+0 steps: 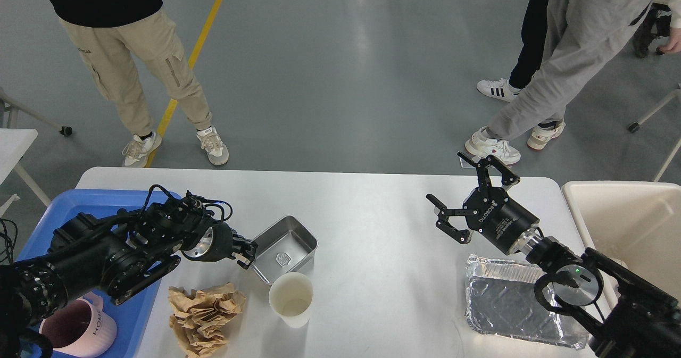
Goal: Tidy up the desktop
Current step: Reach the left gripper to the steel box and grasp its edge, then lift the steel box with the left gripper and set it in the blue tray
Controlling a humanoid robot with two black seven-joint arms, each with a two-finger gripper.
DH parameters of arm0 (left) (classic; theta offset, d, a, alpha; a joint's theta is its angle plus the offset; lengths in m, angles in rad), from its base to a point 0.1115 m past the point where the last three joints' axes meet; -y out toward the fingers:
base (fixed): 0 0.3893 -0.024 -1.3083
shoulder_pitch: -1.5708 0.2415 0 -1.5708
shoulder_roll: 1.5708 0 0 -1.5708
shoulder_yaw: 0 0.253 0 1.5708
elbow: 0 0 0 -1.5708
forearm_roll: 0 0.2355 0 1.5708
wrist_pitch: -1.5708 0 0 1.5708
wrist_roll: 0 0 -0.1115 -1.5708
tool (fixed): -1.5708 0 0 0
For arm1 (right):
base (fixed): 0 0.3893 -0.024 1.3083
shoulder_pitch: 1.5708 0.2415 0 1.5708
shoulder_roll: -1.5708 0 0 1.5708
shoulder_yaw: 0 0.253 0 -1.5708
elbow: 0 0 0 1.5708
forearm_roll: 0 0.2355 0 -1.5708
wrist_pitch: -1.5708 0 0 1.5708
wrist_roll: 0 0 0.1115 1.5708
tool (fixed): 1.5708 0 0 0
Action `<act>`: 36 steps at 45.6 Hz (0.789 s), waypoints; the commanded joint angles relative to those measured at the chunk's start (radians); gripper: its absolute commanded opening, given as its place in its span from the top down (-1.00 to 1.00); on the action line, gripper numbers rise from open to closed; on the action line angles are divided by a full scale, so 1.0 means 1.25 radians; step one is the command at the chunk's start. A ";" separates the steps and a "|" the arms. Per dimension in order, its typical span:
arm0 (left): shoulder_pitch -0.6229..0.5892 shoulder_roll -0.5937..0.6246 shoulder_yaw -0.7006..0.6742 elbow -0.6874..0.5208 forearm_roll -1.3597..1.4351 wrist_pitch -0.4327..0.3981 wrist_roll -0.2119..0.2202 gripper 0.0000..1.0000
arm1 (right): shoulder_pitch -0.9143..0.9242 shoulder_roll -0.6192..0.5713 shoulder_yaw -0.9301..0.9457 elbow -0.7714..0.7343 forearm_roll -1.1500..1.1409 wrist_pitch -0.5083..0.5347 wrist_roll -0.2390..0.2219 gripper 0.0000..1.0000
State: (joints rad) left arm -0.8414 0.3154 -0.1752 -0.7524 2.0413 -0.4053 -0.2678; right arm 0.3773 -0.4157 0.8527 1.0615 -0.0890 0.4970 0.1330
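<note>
The left hand [246,252] is gripping the near-left rim of the steel pan [285,249], its fingers clamped together on the edge, and the pan is tilting up on that side. The pan's long axis is running from the hand away toward the upper right, so it is lying just right of the hand, out over the tabletop [372,214]. The blue tray [96,201] is sitting directly behind the left arm, at the tabletop's left end. That is the relation the next move is probably turning on: the pan is lying right of the hand and the tray left of it, so the arm would be pulling back along its own line.

The right hand [465,198] is hovering well apart from the pan, fingers spread wide and holding nothing, above the far edge of the foil tray [511,305]. The bin [628,225] is standing just beyond the tabletop's right end, nearer this arm.

The paper cup [291,298] is standing just in front of the pan, and the crumpled paper [205,310] is lying to its left, both nearer the left arm. A mug [80,329] is resting in the blue tray.
</note>
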 commanded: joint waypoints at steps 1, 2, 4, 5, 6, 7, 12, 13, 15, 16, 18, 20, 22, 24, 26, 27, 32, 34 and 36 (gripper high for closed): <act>0.001 0.007 0.002 -0.001 0.002 -0.001 -0.009 0.97 | -0.001 0.000 0.001 0.000 0.000 0.000 0.000 -1.00; 0.001 0.008 0.002 0.001 0.002 -0.001 -0.009 0.97 | -0.001 0.000 0.001 -0.001 0.000 0.000 0.000 -1.00; 0.001 0.012 0.002 -0.001 0.002 -0.001 -0.010 0.98 | -0.001 0.000 0.003 -0.001 0.000 0.000 0.000 -1.00; 0.001 0.013 0.002 0.001 0.002 -0.001 -0.012 0.98 | -0.001 0.000 0.003 0.000 0.000 0.000 0.000 -1.00; 0.001 0.013 0.002 0.001 0.002 -0.001 -0.012 0.98 | -0.001 0.000 0.003 -0.001 -0.001 0.000 0.000 -1.00; -0.001 0.014 0.002 0.001 0.002 -0.001 -0.013 0.99 | -0.001 0.000 0.001 -0.001 0.000 0.000 0.000 -1.00; 0.001 0.014 0.002 -0.001 0.003 -0.001 -0.021 1.00 | -0.001 0.001 0.003 0.000 0.000 0.000 0.000 -1.00; 0.001 0.014 0.002 0.001 0.003 -0.002 -0.023 1.00 | -0.001 0.001 0.003 0.000 0.000 0.000 0.000 -1.00; 0.002 0.015 0.002 -0.001 0.002 -0.001 -0.024 1.00 | -0.001 0.001 0.003 -0.001 0.000 0.000 0.000 -1.00; 0.002 0.015 0.002 -0.001 0.003 -0.001 -0.026 1.00 | -0.001 0.001 0.001 -0.001 0.000 0.000 0.000 -1.00; -0.001 0.015 0.002 -0.001 0.003 -0.002 -0.026 1.00 | -0.001 0.001 0.003 -0.001 0.000 0.000 0.000 -1.00; -0.002 0.016 0.002 0.001 0.002 -0.002 -0.028 1.00 | -0.001 0.001 0.001 -0.001 0.000 0.000 0.000 -1.00; -0.006 0.015 0.002 0.001 0.002 -0.001 -0.026 1.00 | -0.001 0.001 0.001 -0.001 -0.001 0.000 0.000 -1.00; -0.012 0.015 0.002 -0.001 0.000 -0.002 -0.028 1.00 | -0.002 0.001 0.001 -0.001 0.000 0.000 0.000 -1.00; -0.019 0.015 0.000 -0.001 -0.006 -0.002 -0.028 1.00 | -0.002 0.002 0.001 -0.002 -0.001 0.000 0.000 -1.00; -0.024 0.016 -0.001 -0.001 -0.011 -0.002 -0.028 1.00 | -0.001 0.002 0.001 -0.002 0.000 0.000 0.000 -1.00; -0.037 0.027 -0.018 -0.009 -0.027 -0.002 -0.029 0.98 | -0.002 0.009 0.001 -0.004 -0.001 -0.001 0.000 -1.00; -0.044 0.045 -0.025 -0.017 -0.051 -0.002 -0.030 0.97 | -0.002 0.009 0.001 -0.004 0.000 -0.001 0.000 -1.00; -0.058 0.070 -0.034 -0.030 -0.087 -0.005 -0.036 0.97 | -0.001 0.010 0.000 -0.007 -0.001 0.000 0.000 -1.00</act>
State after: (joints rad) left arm -0.8881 0.3550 -0.1979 -0.7656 2.0008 -0.4082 -0.3042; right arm 0.3744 -0.4063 0.8544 1.0573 -0.0901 0.4967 0.1335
